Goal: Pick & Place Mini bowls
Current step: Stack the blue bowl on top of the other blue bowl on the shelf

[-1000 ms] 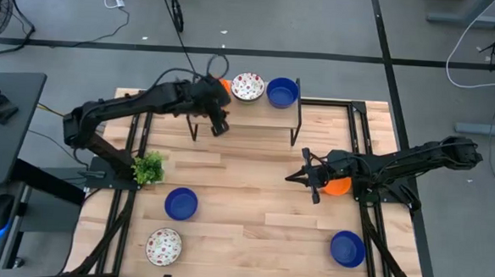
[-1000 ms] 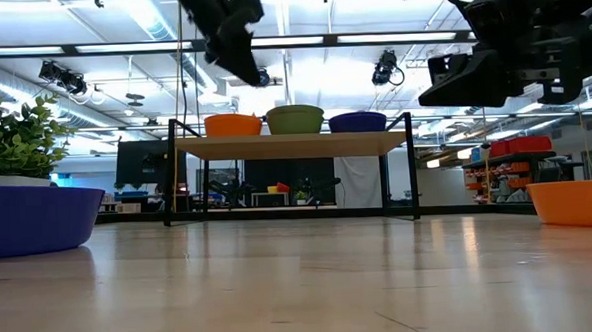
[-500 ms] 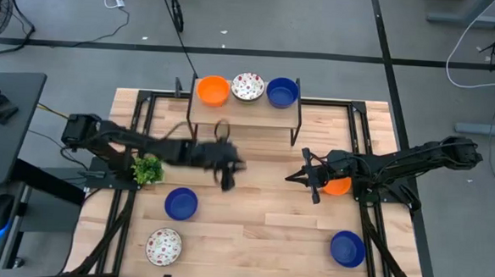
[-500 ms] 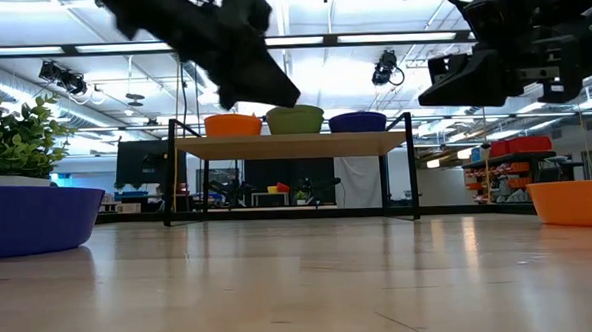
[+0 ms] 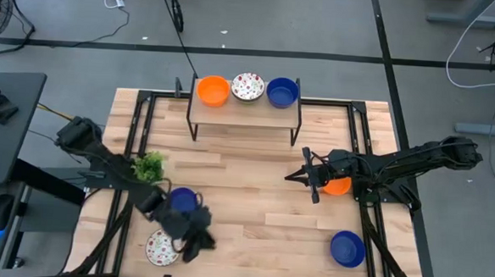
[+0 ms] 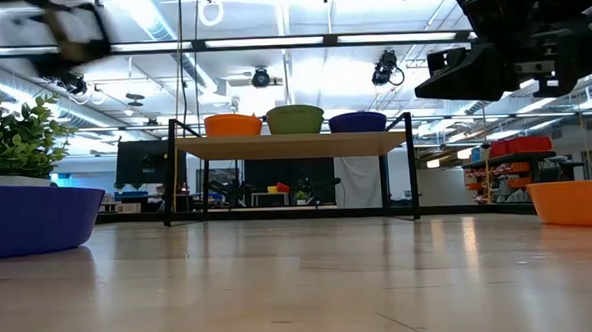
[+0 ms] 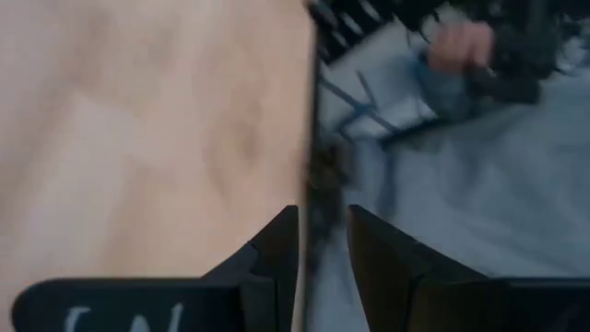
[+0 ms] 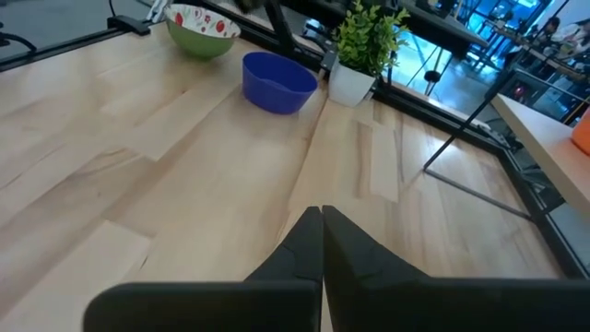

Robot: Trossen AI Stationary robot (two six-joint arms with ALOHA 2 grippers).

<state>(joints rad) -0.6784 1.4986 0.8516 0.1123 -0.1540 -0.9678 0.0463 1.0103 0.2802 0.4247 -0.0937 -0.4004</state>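
On the table (image 5: 244, 198) a small shelf (image 5: 245, 111) stood at the far edge, carrying three mini bowls in a row: an orange bowl (image 5: 213, 90) at its left end, a speckled bowl (image 5: 248, 86) in the middle and a blue bowl (image 5: 282, 92) at its right end. In the low view the same three sat side by side on the shelf top. A plant (image 5: 148, 167) stood near the left edge, and just toward the near edge from it lay a second blue bowl (image 5: 182, 200), partly covered by the left arm. A second speckled bowl (image 5: 162, 247) lay near the near-left corner, a third blue bowl (image 5: 347, 248) near the near-right corner, and a second orange bowl (image 5: 338, 186) close to the right edge, half hidden under the right arm. The left gripper (image 5: 194, 237) hung by the near edge, just beside the second speckled bowl and over bare wood; in the left wrist view its fingers (image 7: 277, 249) stood a little apart with nothing between them, over the table's edge. The right gripper (image 5: 301, 176) hovered over bare wood toward the right side, next to the second orange bowl, and its fingers (image 8: 309, 242) were pressed together on nothing. In the right wrist view the plant, the second blue bowl and the second speckled bowl lay well apart from that gripper, across the table.
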